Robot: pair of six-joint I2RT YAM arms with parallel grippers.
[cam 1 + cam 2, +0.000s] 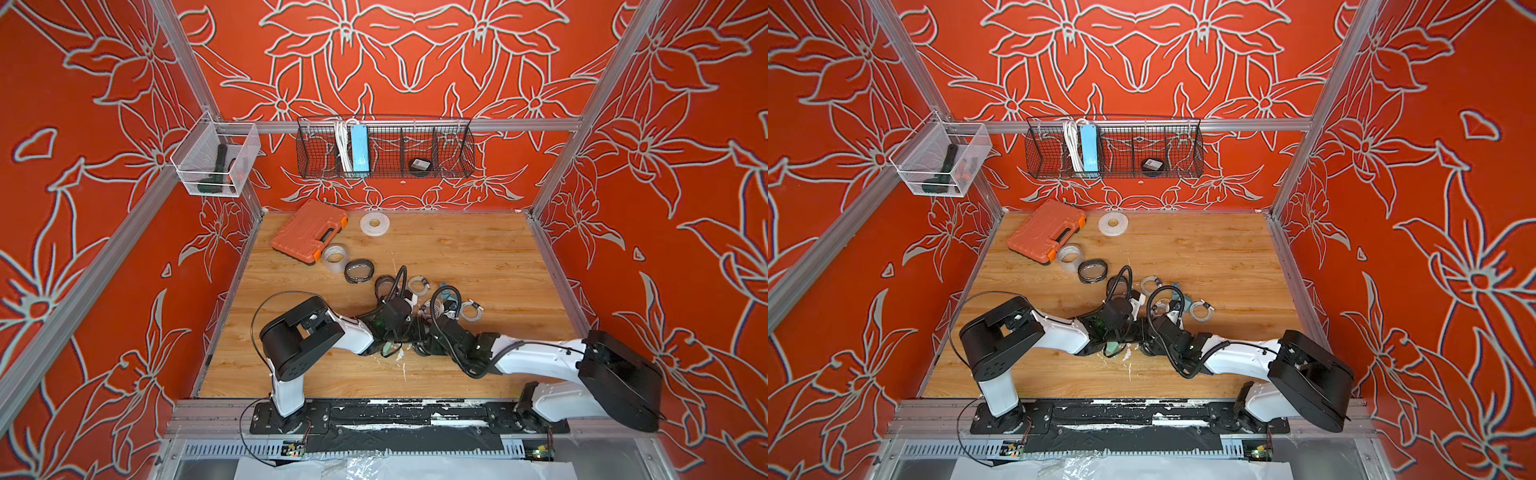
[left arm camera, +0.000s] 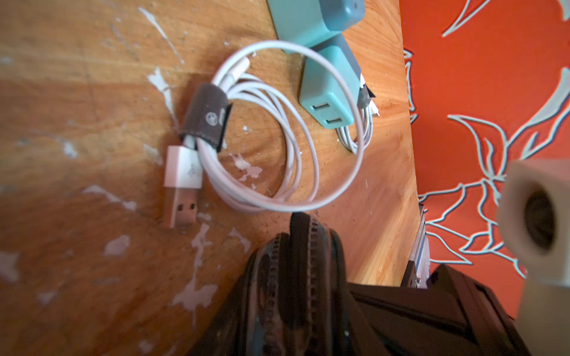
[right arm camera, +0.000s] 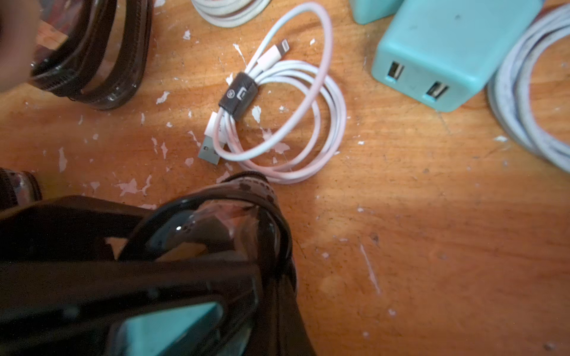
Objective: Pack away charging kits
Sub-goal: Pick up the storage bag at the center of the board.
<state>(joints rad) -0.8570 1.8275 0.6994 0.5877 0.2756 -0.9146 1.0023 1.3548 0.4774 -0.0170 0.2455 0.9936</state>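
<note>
Both arms meet over the middle of the table, on one black-rimmed pouch (image 3: pixel 234 222) with a teal adapter (image 3: pixel 166 333) inside it. My right gripper (image 3: pixel 277 308) is shut on the pouch's rim. The zipper edge (image 2: pixel 296 271) of the same pouch runs between the jaws of my left gripper (image 2: pixel 296 308), which pinch it. Just beyond lie a coiled white cable (image 3: pixel 277 117) and a loose teal adapter (image 3: pixel 447 55). In both top views the grippers (image 1: pixel 409 332) (image 1: pixel 422 338) are mostly hidden under their wrists. Two more pouches (image 1: pixel 359 270) (image 1: pixel 384 284) lie open further left.
More coiled cables (image 1: pixel 417 286) (image 1: pixel 471 310) lie beside the arms. An orange tool case (image 1: pixel 309 230) and tape rolls (image 1: pixel 374 223) (image 1: pixel 335 255) sit at the back left. A wire basket (image 1: pixel 453 153) on the back wall holds a blue power strip (image 1: pixel 359 147).
</note>
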